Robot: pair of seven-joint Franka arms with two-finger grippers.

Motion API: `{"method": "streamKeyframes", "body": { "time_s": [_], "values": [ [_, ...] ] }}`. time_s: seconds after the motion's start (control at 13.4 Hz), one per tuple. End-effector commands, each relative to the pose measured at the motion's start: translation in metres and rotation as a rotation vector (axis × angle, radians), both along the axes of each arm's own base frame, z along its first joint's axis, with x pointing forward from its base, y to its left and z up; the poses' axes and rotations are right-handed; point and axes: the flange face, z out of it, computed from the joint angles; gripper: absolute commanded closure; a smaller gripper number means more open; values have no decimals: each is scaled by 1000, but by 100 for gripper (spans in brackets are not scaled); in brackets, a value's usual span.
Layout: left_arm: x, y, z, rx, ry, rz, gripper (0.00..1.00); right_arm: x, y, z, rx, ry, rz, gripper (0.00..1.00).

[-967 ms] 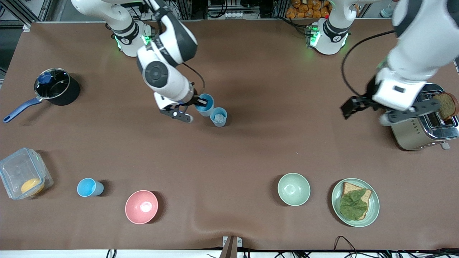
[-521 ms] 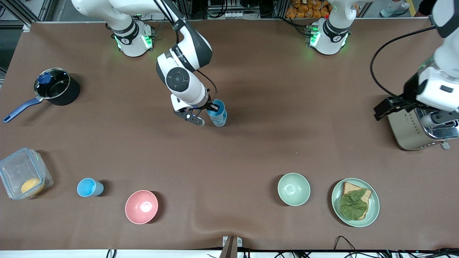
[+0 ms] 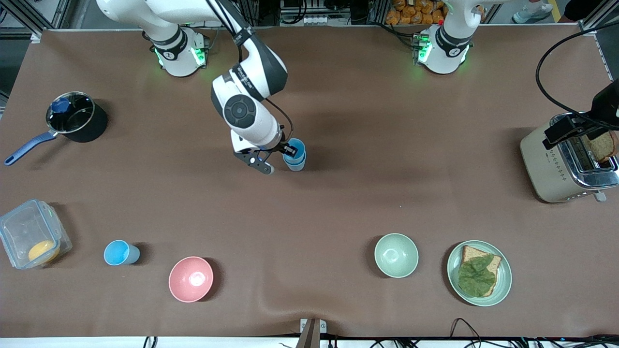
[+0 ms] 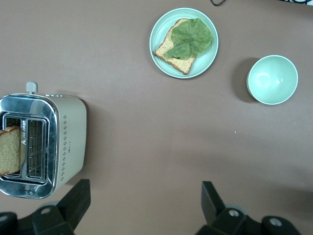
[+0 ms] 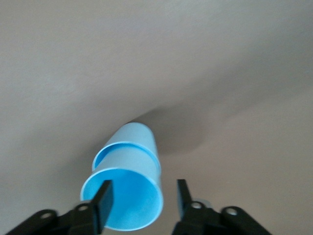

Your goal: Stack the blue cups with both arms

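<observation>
A sky-blue cup (image 3: 294,149) sits nested in a paler blue cup (image 3: 297,166) near the table's middle. In the right wrist view the sky-blue cup (image 5: 132,208) rests inside the paler cup (image 5: 136,133). My right gripper (image 3: 287,154) is at the stack, open. One finger (image 5: 103,198) is inside the top cup and the other is outside its rim, clear of the wall. My left gripper (image 3: 568,126) hangs over the toaster, open and empty (image 4: 144,205). Another sky-blue cup (image 3: 121,253) lies nearer the front camera, toward the right arm's end.
A toaster (image 3: 556,166) holding toast (image 3: 602,145) stands at the left arm's end. A plate of bread and lettuce (image 3: 503,285), a pale green bowl (image 3: 396,255) and a pink bowl (image 3: 191,279) sit near the front. A pot (image 3: 72,118) and a clear container (image 3: 29,237) stand at the right arm's end.
My right gripper carried the sky-blue cup over the paler cup and lowered it in. My left gripper moved away toward the table's end, above the toaster.
</observation>
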Motion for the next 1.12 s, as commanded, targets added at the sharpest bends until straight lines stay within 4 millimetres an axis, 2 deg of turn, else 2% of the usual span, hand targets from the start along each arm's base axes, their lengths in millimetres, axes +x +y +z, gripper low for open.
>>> {"method": "streamKeyframes", "body": {
  "time_s": [0.0, 0.15, 0.37, 0.45, 0.52, 0.67, 0.74, 0.89, 1.04],
  "values": [
    [-7, -8, 2, -14, 6, -16, 0, 31, -88, 33, 10, 75, 118, 0],
    [-7, -20, 2, -15, 6, -26, 0, 49, -158, 51, 27, 114, 186, 0],
    [-9, -23, 4, -16, 4, -22, 0, 55, -252, 59, -31, 110, 328, 0],
    [-10, -23, 7, -15, 6, -23, 0, 59, -296, 64, -11, 101, 360, 0],
    [-11, -23, 7, -15, 7, -23, 0, 60, -348, 69, 33, 88, 390, 0],
    [-11, -24, 7, -15, 6, -23, 0, 46, -430, 79, 105, 40, 474, 0],
    [-11, -24, 7, -15, 6, -25, 0, 39, -448, 94, 111, 12, 485, 0],
    [-10, -22, 8, -10, 4, -29, 0, 23, -450, 136, 56, -38, 514, 0],
    [-9, -17, 16, -10, -12, -37, 0, 17, -448, 176, 12, -85, 534, 0]
  ]
}}
